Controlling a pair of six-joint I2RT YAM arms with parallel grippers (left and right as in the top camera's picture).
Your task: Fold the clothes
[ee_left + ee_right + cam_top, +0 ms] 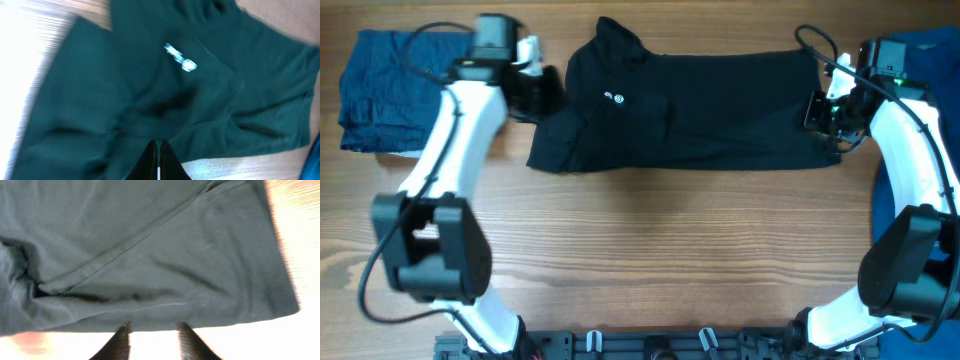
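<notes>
The clothes in hand are one black short-sleeved collared shirt [690,100], spread flat across the far middle of the table, with its small white chest logo [613,97] facing up. My left gripper [548,95] is at the shirt's left edge. In the left wrist view it [157,146] is shut, its tips hovering above the fabric, and the logo [181,57] lies beyond. My right gripper [823,112] is at the shirt's right edge. In the right wrist view it [152,326] is open, both tips hovering above the edge of the cloth [150,255].
A folded dark blue garment [380,90] lies at the far left, behind my left arm. A royal blue garment [932,55] lies along the right edge, under my right arm. The wooden table [650,250] stretches in front of the shirt.
</notes>
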